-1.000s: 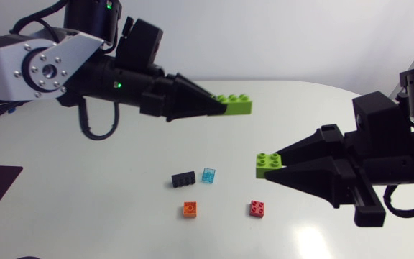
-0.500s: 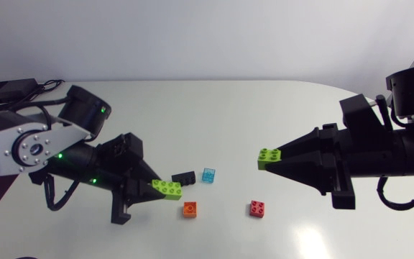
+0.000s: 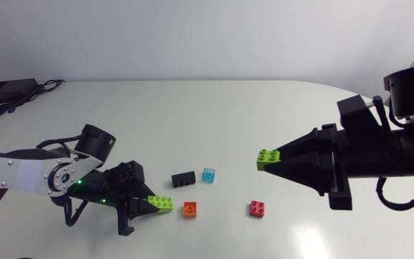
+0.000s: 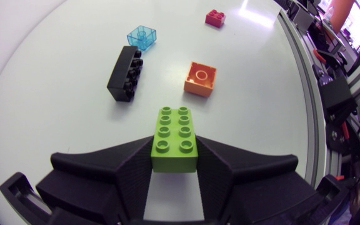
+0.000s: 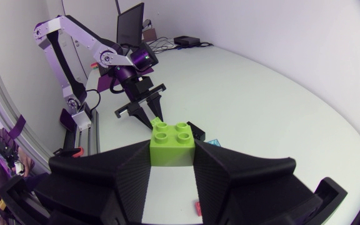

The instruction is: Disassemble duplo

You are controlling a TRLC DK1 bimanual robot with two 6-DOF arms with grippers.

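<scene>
**A:** Surface?

**B:** Glossy white table [image 3: 228,108] with a rounded far-right corner. There's a light glare near the 5 o'clock edge. A black box with cables [image 3: 6,90] sits at 10 o'clock, by the far-left edge.

**A:** Left arm?

**B:** It comes in from 9 o'clock, low over the table. The left gripper [image 3: 152,206] points toward 3 o'clock. Its fingers pinch a long lime-green eight-stud plastic brick [image 4: 175,144] from both sides, studs up. Can't tell if the brick touches the surface.

**A:** Right arm?

**B:** It comes in from 3 o'clock. The right gripper [image 3: 270,162] points toward 9 o'clock. Its fingers are clamped on a square lime-green four-stud plastic brick [image 3: 268,155], studs up, held off the table. The two green bricks are well apart.

**A:** Loose parts?

**B:** Four, mid-table, between the grippers.
- A black plastic brick [image 3: 184,178] lies on its side.
- A small clear-blue plastic brick [image 3: 208,174] is just beside it at its 3 o'clock, not touching.
- An orange square plastic brick [image 3: 190,208] is at 6 o'clock of the black one. It sits just beside the free end of the long green brick, with a gap visible in the left wrist view.
- A red four-stud plastic brick [image 3: 257,208] is at 3 o'clock of the orange one and apart from it. It's roughly at 6 o'clock of the right gripper's tip.
</scene>
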